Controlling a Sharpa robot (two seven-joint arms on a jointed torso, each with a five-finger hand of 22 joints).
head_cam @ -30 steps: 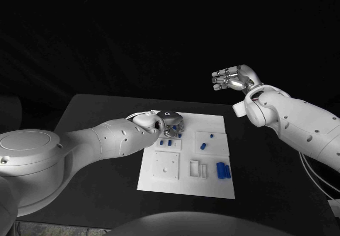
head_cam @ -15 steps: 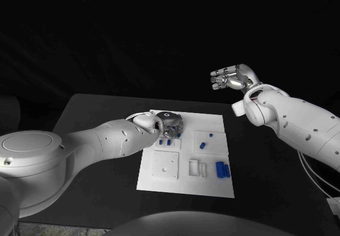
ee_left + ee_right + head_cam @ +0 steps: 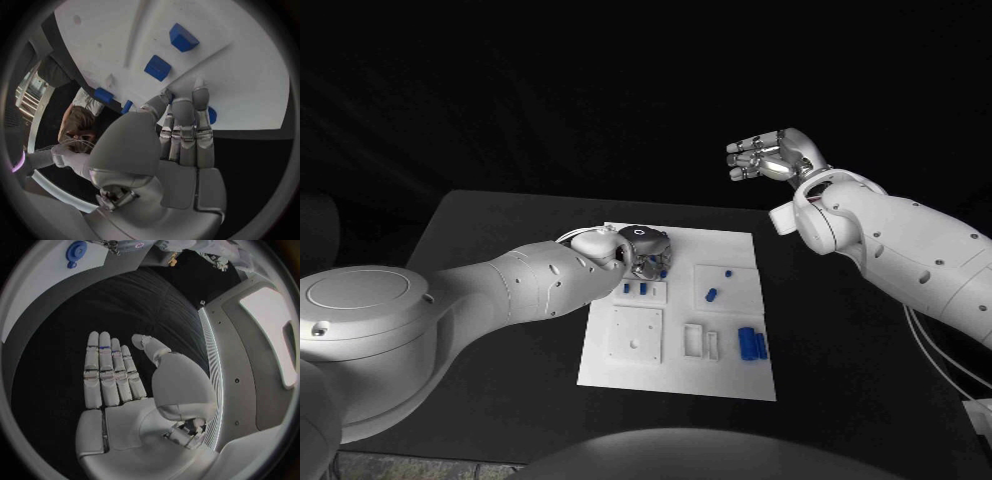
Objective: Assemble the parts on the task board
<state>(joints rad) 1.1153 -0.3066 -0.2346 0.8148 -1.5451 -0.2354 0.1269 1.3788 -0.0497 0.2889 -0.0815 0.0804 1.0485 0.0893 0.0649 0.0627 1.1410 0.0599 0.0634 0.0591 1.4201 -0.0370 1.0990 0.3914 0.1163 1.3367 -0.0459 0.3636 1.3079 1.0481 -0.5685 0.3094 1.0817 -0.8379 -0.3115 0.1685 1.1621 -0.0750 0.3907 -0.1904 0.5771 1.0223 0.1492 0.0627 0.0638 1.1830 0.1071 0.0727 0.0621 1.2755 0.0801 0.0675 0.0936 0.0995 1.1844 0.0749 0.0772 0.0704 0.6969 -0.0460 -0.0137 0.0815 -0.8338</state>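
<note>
Left wrist view: blue part point(image 3: 211, 115) touching fingertips point(image 3: 200, 95) (partly hidden).

A black table point(image 3: 502, 300) stands against an unlit, black background.

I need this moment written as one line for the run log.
left hand: on task board, fingers touching a blue part | right hand: raised, holds nothing | loose blue parts on board

Dim scene, black surround; task board point(image 3: 678, 310) brightly lit; wrist views fisheye-warped.
</note>
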